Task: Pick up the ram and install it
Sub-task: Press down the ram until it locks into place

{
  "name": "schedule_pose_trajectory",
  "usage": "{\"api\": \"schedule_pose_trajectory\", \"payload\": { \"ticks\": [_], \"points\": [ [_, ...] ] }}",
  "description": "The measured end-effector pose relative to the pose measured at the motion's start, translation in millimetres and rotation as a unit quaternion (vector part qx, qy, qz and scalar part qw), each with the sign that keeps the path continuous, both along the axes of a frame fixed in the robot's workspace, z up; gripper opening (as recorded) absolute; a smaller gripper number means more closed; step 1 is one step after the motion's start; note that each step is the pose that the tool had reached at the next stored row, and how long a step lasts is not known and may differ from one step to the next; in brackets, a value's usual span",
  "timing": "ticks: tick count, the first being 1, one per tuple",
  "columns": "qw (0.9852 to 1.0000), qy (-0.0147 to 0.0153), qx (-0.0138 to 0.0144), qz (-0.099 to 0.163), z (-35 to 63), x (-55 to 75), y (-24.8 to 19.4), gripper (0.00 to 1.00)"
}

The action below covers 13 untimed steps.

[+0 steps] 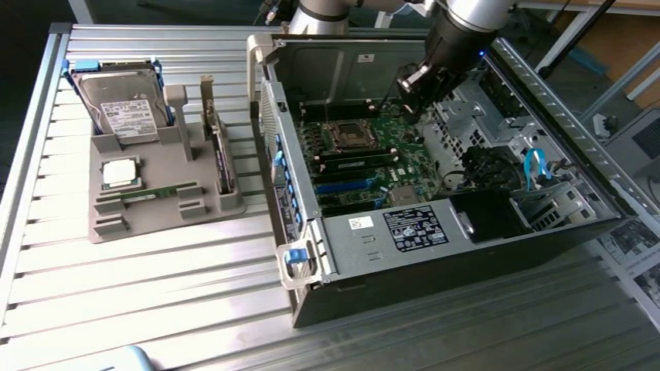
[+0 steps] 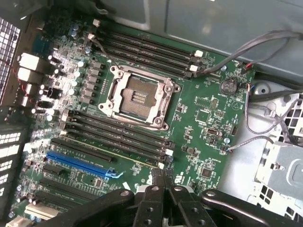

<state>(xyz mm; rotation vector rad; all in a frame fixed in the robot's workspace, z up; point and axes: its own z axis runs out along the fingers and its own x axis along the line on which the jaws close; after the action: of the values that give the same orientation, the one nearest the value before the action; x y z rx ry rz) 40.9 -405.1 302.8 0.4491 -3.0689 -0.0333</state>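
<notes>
Black gripper (image 2: 162, 182) fingers sit pressed together with nothing between them, hovering over the motherboard (image 2: 199, 109) inside the computer case (image 1: 341, 232). One ram stick (image 1: 157, 193) lies on the grey holder (image 1: 165, 220) outside, while another (image 1: 356, 158) looks already seated below the processor socket (image 2: 137, 97).

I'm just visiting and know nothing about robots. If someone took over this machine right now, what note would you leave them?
Gripper: shut, nothing visible between its fingers, hanging inside the open computer case just above the motherboard, near one end of the memory slots.
Ram stick: looks to be standing in a slot beside the empty processor socket.
Second ram stick: lying in the grey holder on the table.
Done: one stick appears to be placed in the board.
Left: I cannot tell whether that stick is fully clicked in.
</notes>
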Motion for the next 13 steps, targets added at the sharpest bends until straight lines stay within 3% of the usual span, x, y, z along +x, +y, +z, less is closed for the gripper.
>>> {"api": "schedule_pose_trajectory", "payload": {
  "ticks": [13],
  "points": [
    [0.9991,0.0000,0.0000,-0.043,-0.1,0.0,0.0,0.11]
  ]
}}
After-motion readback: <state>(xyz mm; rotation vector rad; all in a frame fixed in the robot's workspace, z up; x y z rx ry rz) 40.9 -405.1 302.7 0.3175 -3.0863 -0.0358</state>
